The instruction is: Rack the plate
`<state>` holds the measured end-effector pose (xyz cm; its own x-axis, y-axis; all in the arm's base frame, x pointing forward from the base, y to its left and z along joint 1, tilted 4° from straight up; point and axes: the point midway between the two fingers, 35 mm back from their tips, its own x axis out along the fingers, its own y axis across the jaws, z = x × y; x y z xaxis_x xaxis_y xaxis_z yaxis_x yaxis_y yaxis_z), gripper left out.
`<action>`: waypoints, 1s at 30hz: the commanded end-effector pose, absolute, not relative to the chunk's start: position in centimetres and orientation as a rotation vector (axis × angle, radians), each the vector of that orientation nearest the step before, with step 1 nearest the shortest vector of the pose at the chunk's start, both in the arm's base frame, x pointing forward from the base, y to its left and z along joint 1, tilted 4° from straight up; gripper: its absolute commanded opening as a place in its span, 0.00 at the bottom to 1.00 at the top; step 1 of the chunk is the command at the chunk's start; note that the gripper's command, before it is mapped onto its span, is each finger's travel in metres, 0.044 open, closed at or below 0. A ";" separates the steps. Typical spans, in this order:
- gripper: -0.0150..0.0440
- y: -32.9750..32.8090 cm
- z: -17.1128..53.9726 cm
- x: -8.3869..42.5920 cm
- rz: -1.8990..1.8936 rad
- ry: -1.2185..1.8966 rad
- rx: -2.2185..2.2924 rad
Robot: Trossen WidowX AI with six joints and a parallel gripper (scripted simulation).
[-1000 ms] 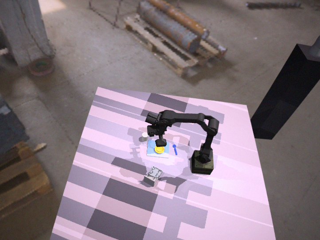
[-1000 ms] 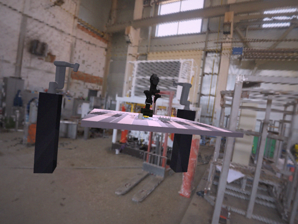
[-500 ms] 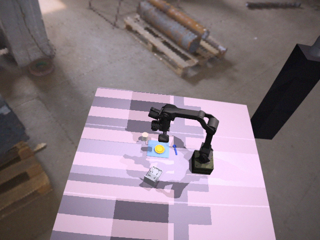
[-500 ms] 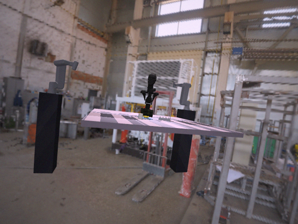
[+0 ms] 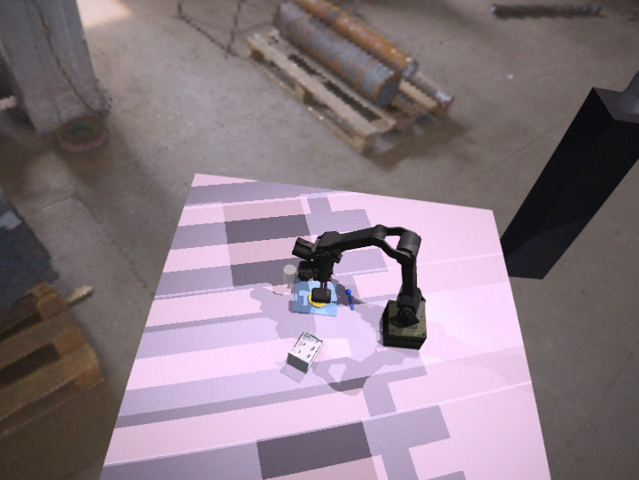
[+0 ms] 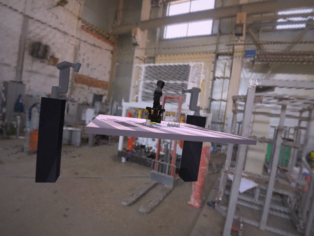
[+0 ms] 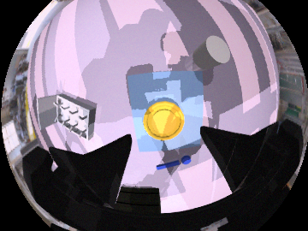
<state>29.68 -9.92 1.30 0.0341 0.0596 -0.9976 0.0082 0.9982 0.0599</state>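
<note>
Plate (image 5: 313,304) (image 6: 153,123) (image 7: 163,121): flat on the blue mat (image 5: 330,308) (image 7: 147,145), not gripped.
Hand (image 5: 321,289) (image 7: 166,134): fingers wide apart, nothing between them, over the plate.
My step: I'd centre on the plate, drop straight, close on opposite rims, level, no shove.
Blue stick (image 5: 350,299) (image 7: 168,164): beside the mat; I'd keep fingertips off it.
Cup (image 5: 289,273) (image 6: 148,122) (image 7: 214,52): near the mat's far corner; mind the wrist.
Rack (image 5: 305,351) (image 6: 173,124) (image 7: 76,116): apart from the mat; plate needs turning upright first.
</note>
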 end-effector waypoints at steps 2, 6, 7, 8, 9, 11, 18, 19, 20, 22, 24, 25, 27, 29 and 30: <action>0.93 -9.9 0.6 29.7 0.043 1.535 0.056; 0.93 -9.8 -0.1 29.7 0.043 1.535 0.056; 0.93 -9.8 -0.3 29.7 0.043 1.535 0.056; 0.93 -9.8 -0.4 29.7 0.043 1.535 0.056; 0.93 -9.8 -0.6 29.7 0.043 1.535 0.056; 0.93 -9.8 -0.9 29.7 0.043 1.535 0.056; 0.93 -9.8 -2.1 29.7 0.043 1.535 0.056; 0.93 -9.8 -2.2 29.7 0.043 1.536 0.056; 0.93 -9.8 -2.4 29.7 0.043 1.536 0.056; 0.93 -9.7 -2.7 29.7 0.043 1.536 0.056; 0.93 -9.7 -3.0 29.7 0.043 1.536 0.056; 0.93 -9.7 -3.2 29.6 0.043 1.536 0.056; 0.93 -9.7 -3.5 29.6 0.043 1.536 0.056; 0.93 -9.7 -3.8 29.6 0.043 1.536 0.056; 0.93 -9.7 -4.0 29.6 0.043 1.536 0.056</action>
